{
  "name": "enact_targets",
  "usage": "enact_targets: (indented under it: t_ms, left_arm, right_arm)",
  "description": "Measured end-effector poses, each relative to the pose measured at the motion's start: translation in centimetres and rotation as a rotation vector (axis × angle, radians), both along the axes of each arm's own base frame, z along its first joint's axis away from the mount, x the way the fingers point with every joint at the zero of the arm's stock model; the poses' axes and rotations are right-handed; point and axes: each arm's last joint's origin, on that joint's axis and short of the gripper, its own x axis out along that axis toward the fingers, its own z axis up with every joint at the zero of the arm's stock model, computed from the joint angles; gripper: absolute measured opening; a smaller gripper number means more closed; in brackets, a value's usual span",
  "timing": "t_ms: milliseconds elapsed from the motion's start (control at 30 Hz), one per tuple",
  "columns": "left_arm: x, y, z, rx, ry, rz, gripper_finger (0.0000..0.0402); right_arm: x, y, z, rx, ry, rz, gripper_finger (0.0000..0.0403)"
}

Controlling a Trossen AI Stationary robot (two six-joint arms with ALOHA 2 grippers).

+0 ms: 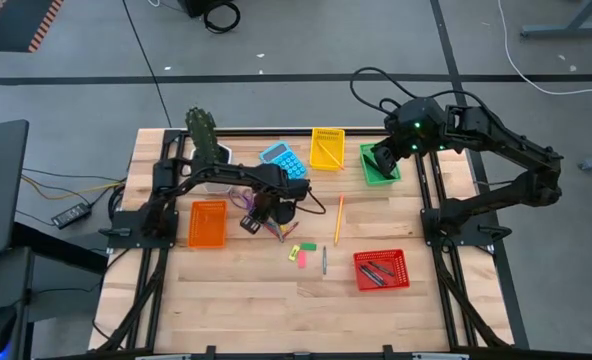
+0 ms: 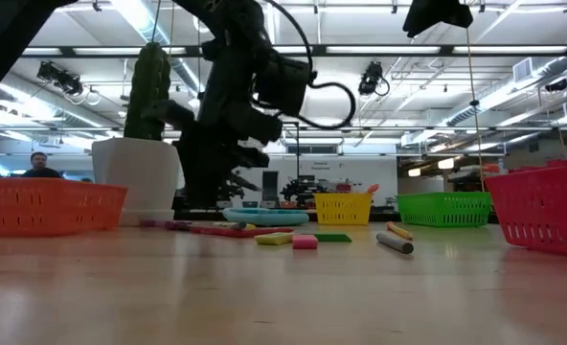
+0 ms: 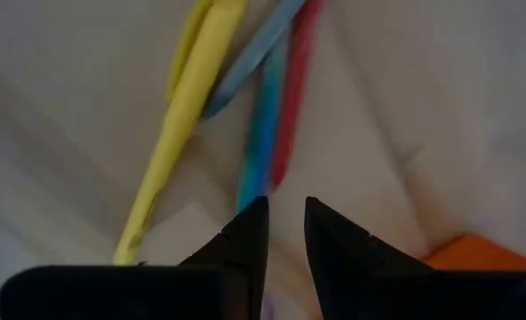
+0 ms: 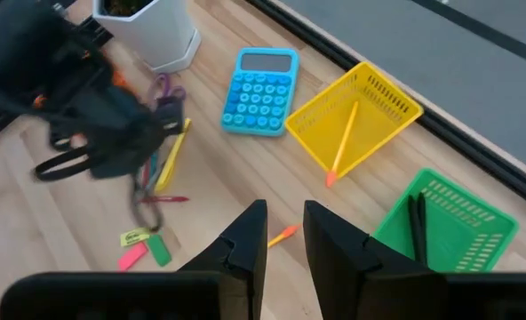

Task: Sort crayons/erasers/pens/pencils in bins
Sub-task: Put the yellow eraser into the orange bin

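My left gripper points down over a bunch of crayons that lie flat on the table: a yellow crayon, a blue crayon, a teal crayon and a red crayon. Its fingers stand a little apart above the teal crayon's near end, with nothing between them. My right gripper waits high over the green bin, slightly open, holding nothing. Erasers, a pen and a pencil lie mid-table.
The orange bin is beside my left arm and the red bin sits near the front right. The yellow bin holds a pencil, and dark pens are in the green bin. A blue calculator, a white plant pot and purple scissors stand at the back.
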Motion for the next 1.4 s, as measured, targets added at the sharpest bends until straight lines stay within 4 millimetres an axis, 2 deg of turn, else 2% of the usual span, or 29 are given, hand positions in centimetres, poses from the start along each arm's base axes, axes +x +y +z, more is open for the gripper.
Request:
enact_targets:
  t_ms: [233,600,767,1000,1167,1400]
  left_arm:
    - [0.9,-2.3,0.8,0.004,-0.114,-0.057,0.0071]
    - [1.7,-2.6,0.8,0.026,-0.191,0.002,0.0092]
    - [1.9,-4.0,1.2,-0.006,-0.219,-0.002,0.0102]
    - [2.0,-5.8,1.2,-0.009,-0.204,0.215,0.0107]
    - [2.7,-6.4,1.3,-0.023,-0.241,0.455,0.0108]
    - [3.8,-8.5,1.5,-0.085,-0.331,0.668,0.0108]
  right_arm:
    - [0.0,0.0,0.0,-0.009,0.003,-0.008,0.0083]
    - [0.0,0.0,0.0,-0.005,0.002,-0.011,0.0083]
    - [0.0,0.0,0.0,-0.005,0.003,-0.011,0.0083]
    - [0.0,0.0,0.0,0.011,-0.006,-0.029,0.0083]
    - [0.0,0.0,0.0,0.009,-0.004,-0.027,0.0083]
    - [-0.1,0.0,-0.1,0.005,0.012,-0.014,0.0083]
